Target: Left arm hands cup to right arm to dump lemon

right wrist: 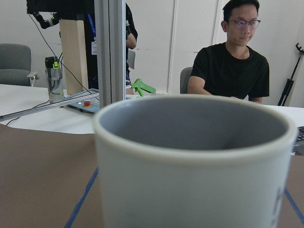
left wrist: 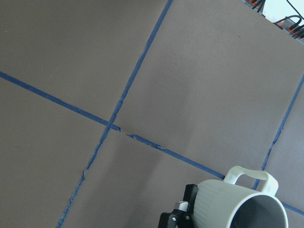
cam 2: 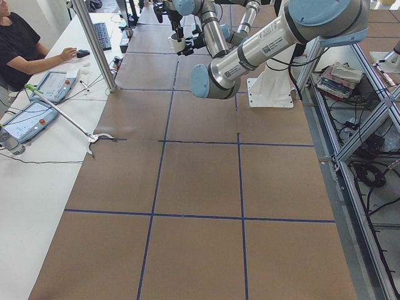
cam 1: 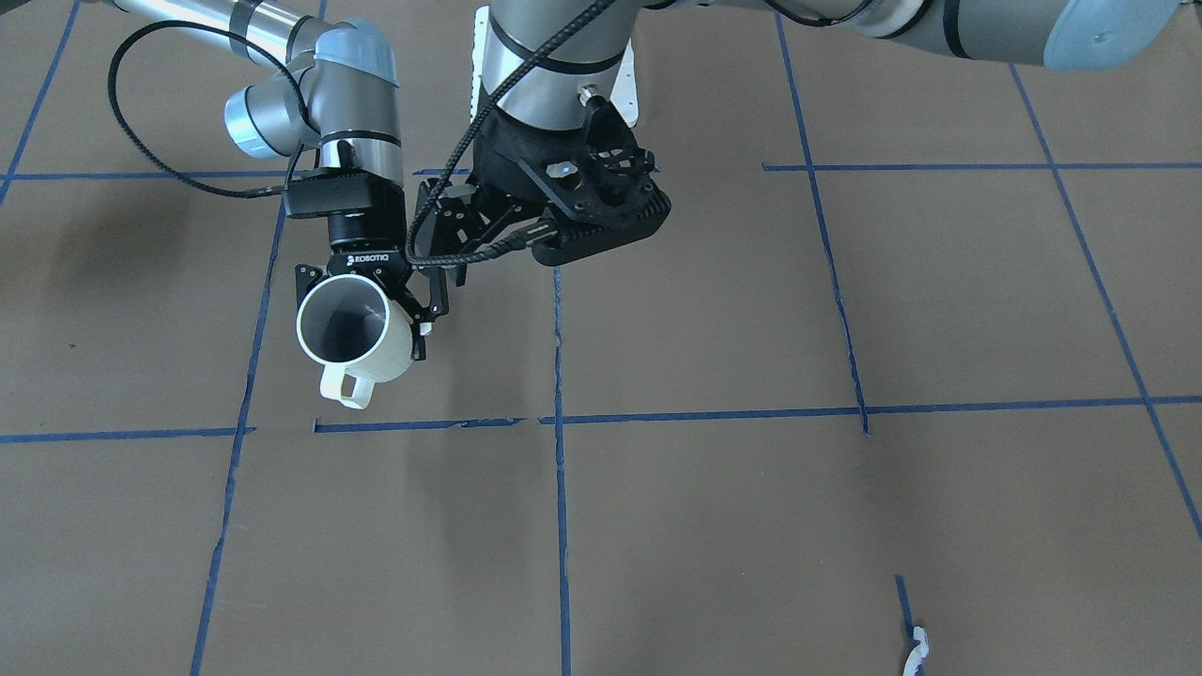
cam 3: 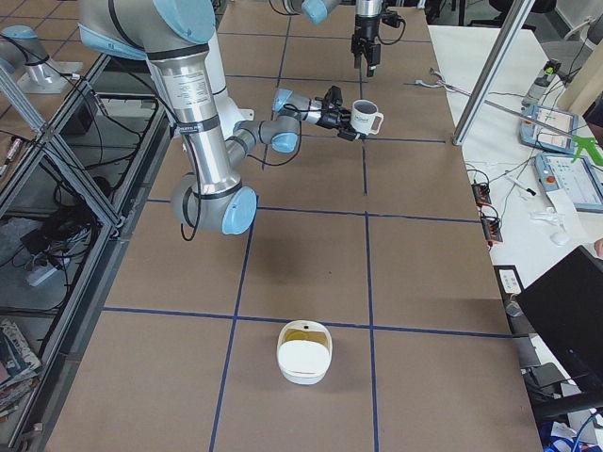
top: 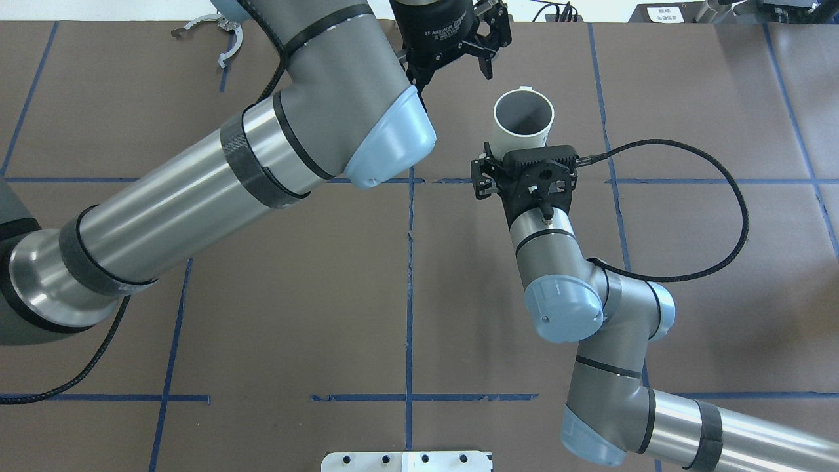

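My right gripper (cam 1: 364,305) is shut on the wall of the white cup (cam 1: 352,330) and holds it above the table, mouth up and a little tilted, handle away from the robot. The overhead view shows the same grip, with the right gripper (top: 522,152) just below the cup (top: 522,121). Beside it, my left gripper (top: 452,65) stands open and empty, apart from the cup, and it also shows in the front view (cam 1: 439,246). The cup sits at the lower right of the left wrist view (left wrist: 237,206) and fills the right wrist view (right wrist: 194,161). The lemon is out of view; the cup's grey inside shows nothing yellow.
A white bowl (cam 3: 303,363) holding something yellowish stands far down the table towards the robot's right end. A white grabber tool (top: 221,36) lies at the table's far edge. A person (cam 2: 19,47) sits at the side desk among monitors and cables.
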### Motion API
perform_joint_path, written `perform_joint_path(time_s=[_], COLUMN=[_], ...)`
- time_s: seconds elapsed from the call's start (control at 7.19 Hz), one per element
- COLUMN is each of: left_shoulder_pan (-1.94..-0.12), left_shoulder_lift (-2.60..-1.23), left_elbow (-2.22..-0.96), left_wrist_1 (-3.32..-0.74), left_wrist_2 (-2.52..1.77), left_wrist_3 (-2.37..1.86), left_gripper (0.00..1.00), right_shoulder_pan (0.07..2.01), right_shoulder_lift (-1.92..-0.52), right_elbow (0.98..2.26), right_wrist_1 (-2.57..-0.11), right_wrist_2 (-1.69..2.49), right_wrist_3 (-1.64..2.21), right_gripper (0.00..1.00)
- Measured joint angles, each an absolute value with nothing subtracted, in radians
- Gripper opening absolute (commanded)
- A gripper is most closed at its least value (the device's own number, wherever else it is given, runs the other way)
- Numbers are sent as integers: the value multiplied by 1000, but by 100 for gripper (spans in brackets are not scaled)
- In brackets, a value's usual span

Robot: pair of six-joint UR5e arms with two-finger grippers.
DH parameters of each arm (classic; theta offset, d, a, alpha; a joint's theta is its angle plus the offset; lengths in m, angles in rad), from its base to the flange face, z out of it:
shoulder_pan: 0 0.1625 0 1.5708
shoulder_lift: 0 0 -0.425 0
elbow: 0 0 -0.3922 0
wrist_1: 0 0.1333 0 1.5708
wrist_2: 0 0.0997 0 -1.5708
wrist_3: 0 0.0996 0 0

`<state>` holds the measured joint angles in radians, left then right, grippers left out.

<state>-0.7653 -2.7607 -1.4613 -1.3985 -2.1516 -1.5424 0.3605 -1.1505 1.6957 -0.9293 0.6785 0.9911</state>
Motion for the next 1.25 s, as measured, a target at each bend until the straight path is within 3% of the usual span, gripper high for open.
perform_joint_path(time_s=[0.7, 0.97, 1.25], left_shoulder_pan=[-716, -705, -701], left_shoulder_lift=[-2758, -2755, -2754], left_elbow=[-1408, -1404, -1404], left_wrist_1=[-1439, -1440, -1440], left_wrist_2=[-2148, -2148, -2148], left_wrist_3=[-1547, -1550, -1553], left_gripper=[93, 71, 62], right_shoulder_pan=[292, 292, 292], right_shoulder_lift=[-1132, -1128, -1119], right_elbow=[1685, 1686, 1686], right_wrist_1=[-931, -931, -930], right_wrist_2=[554, 551, 550], right_wrist_3=[899, 896, 896], right_gripper=[7, 8, 9])
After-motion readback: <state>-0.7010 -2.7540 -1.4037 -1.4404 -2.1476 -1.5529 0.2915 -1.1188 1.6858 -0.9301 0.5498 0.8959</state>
